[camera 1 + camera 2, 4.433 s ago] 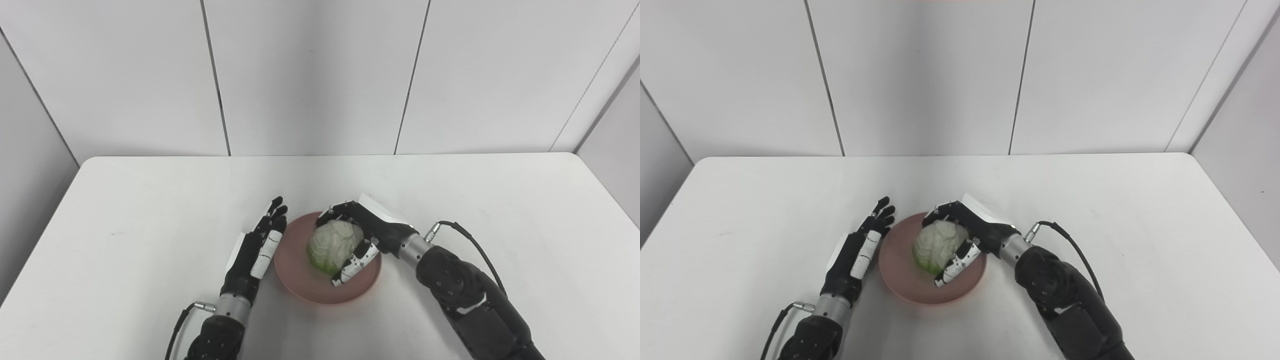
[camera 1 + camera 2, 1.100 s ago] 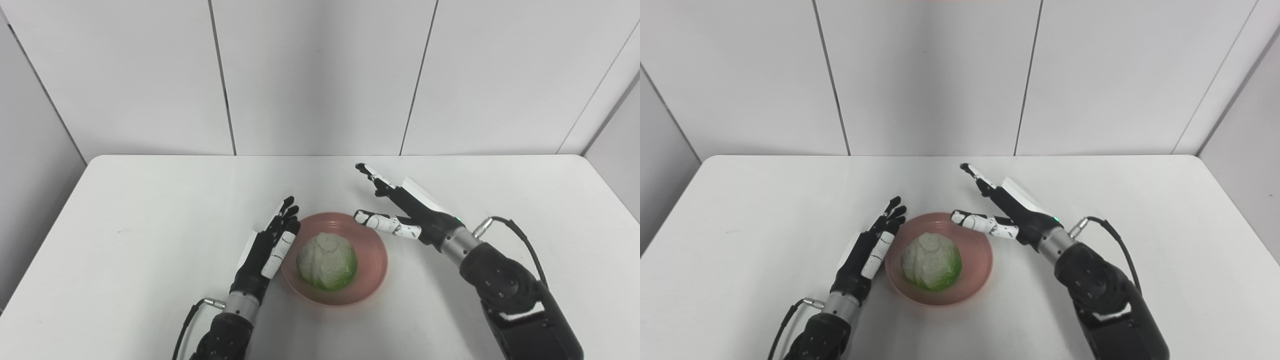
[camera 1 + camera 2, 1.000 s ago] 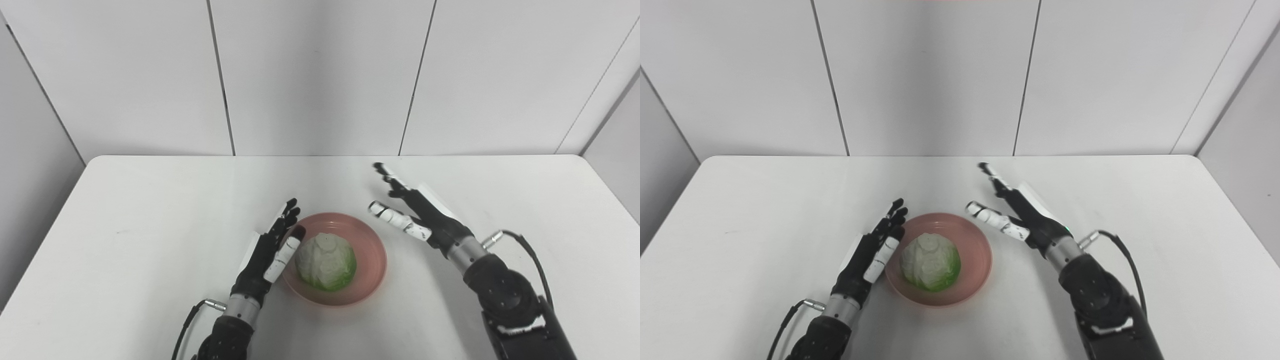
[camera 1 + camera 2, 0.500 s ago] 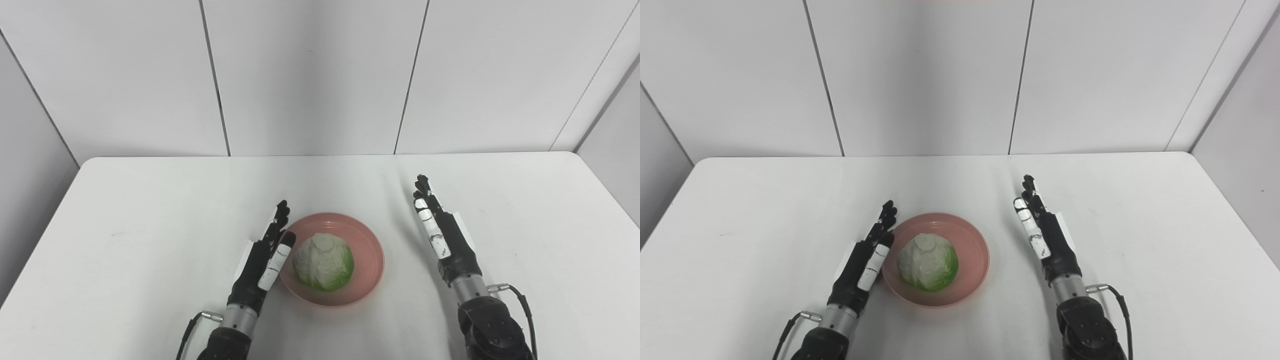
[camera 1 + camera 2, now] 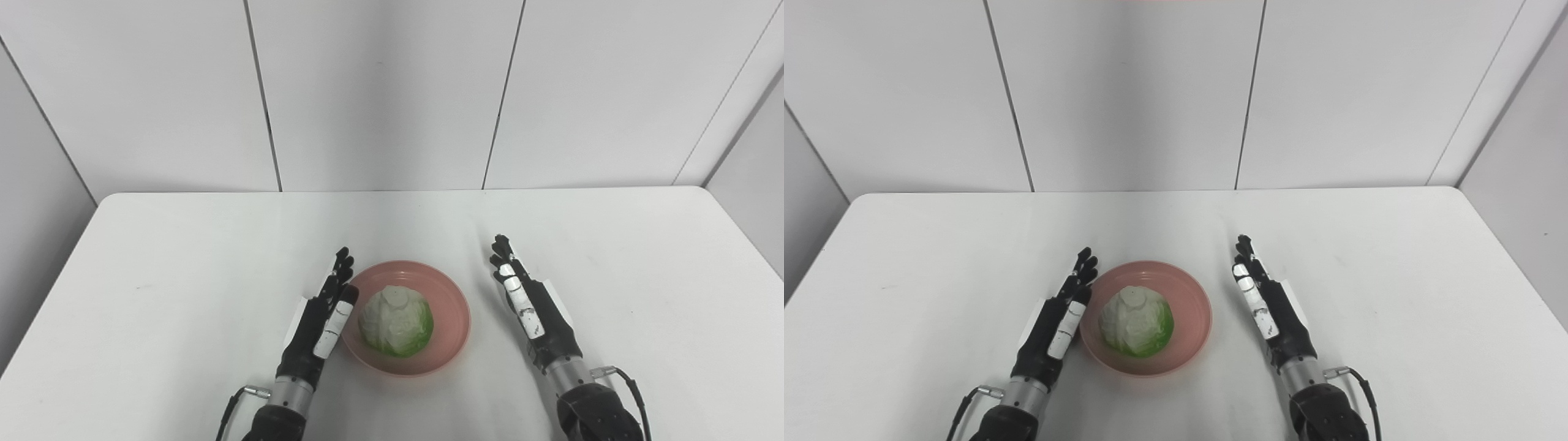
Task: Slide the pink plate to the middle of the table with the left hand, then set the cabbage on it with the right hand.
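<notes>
The pink plate [image 5: 452, 306] sits near the middle of the white table [image 5: 184, 257], towards the front. The pale green cabbage [image 5: 396, 321] rests in it. My left hand [image 5: 318, 321] is open, fingers straight, its edge against the plate's left rim. My right hand [image 5: 531, 306] is open and empty, fingers straight and pointing away, on the table a little to the right of the plate, apart from it. Both hands also show in the right eye view, left hand [image 5: 1056, 324] and right hand [image 5: 1268, 309].
White wall panels [image 5: 380, 92] stand behind the table's far edge. The table's left edge [image 5: 49, 282] and right edge [image 5: 744, 233] are in view. A cable [image 5: 634, 386] trails from my right wrist.
My right hand let go of the cabbage, which now lies in the plate, then opened, swung right and drew back beside the plate. The left hand stayed at the plate's left rim.
</notes>
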`<move>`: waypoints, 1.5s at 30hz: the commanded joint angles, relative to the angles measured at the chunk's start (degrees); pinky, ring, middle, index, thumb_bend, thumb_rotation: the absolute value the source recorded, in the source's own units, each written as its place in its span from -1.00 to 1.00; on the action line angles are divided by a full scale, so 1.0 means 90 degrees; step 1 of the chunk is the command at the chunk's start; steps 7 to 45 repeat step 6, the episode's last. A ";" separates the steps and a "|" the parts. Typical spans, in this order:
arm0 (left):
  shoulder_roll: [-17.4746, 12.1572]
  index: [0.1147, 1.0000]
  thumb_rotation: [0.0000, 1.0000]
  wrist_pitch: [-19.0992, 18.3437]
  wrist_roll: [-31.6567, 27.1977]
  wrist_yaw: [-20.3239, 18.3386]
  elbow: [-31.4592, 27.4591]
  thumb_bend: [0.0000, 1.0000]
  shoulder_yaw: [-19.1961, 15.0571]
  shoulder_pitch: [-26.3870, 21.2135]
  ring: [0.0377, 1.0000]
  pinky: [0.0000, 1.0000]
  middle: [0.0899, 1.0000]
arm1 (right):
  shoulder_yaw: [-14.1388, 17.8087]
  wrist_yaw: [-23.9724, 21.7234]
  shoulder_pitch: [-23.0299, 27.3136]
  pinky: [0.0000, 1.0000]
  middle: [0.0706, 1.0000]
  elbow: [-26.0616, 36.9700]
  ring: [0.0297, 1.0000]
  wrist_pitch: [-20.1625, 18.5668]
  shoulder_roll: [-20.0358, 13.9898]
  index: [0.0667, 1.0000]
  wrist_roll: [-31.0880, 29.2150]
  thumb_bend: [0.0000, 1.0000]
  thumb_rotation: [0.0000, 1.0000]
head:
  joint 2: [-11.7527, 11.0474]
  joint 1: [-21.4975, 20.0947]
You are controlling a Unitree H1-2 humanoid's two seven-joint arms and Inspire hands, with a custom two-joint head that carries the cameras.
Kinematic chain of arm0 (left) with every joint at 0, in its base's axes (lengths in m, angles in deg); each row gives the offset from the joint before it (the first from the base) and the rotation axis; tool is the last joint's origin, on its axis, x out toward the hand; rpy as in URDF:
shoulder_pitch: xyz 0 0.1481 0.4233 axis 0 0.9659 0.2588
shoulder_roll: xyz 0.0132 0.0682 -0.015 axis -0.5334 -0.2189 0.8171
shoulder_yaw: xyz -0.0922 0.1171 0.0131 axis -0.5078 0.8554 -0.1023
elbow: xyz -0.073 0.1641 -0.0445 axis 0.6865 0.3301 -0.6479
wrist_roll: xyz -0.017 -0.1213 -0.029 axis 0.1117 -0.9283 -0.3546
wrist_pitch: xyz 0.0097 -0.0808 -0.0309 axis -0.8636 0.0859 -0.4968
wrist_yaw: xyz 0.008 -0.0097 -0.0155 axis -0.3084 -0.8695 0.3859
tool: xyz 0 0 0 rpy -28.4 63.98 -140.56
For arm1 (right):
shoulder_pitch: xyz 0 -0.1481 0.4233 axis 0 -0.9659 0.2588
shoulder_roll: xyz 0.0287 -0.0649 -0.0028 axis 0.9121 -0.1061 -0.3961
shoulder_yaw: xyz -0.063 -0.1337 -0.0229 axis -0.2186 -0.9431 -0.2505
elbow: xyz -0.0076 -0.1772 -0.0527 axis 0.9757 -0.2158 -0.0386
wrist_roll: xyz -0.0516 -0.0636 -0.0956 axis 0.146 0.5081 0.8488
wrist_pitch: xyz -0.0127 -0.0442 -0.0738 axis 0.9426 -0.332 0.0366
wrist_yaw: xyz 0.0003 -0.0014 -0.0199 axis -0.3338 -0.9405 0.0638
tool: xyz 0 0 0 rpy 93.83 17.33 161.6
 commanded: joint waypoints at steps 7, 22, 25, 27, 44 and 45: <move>0.0021 0.92 1.00 -0.0476 0.0216 0.0202 -0.0219 0.68 -0.0099 0.0382 0.95 0.96 0.93 | -0.0018 -0.0127 0.0030 1.00 1.00 0.0150 1.00 -0.0188 0.0046 1.00 -0.0415 0.20 1.00 | -0.0009 0.0034; 0.0021 0.92 1.00 -0.0476 0.0216 0.0202 -0.0219 0.68 -0.0099 0.0382 0.95 0.96 0.93 | -0.0018 -0.0127 0.0030 1.00 1.00 0.0150 1.00 -0.0188 0.0046 1.00 -0.0415 0.20 1.00 | -0.0009 0.0034; 0.0021 0.92 1.00 -0.0476 0.0216 0.0202 -0.0219 0.68 -0.0099 0.0382 0.95 0.96 0.93 | -0.0018 -0.0127 0.0030 1.00 1.00 0.0150 1.00 -0.0188 0.0046 1.00 -0.0415 0.20 1.00 | -0.0009 0.0034; 0.0021 0.92 1.00 -0.0476 0.0216 0.0202 -0.0219 0.68 -0.0099 0.0382 0.95 0.96 0.93 | -0.0018 -0.0127 0.0030 1.00 1.00 0.0150 1.00 -0.0188 0.0046 1.00 -0.0415 0.20 1.00 | -0.0009 0.0034; 0.0021 0.92 1.00 -0.0476 0.0216 0.0202 -0.0219 0.68 -0.0099 0.0382 0.95 0.96 0.93 | -0.0018 -0.0127 0.0030 1.00 1.00 0.0150 1.00 -0.0188 0.0046 1.00 -0.0415 0.20 1.00 | -0.0009 0.0034; 0.0021 0.92 1.00 -0.0476 0.0216 0.0202 -0.0219 0.68 -0.0099 0.0382 0.95 0.96 0.93 | -0.0018 -0.0127 0.0030 1.00 1.00 0.0150 1.00 -0.0188 0.0046 1.00 -0.0415 0.20 1.00 | -0.0009 0.0034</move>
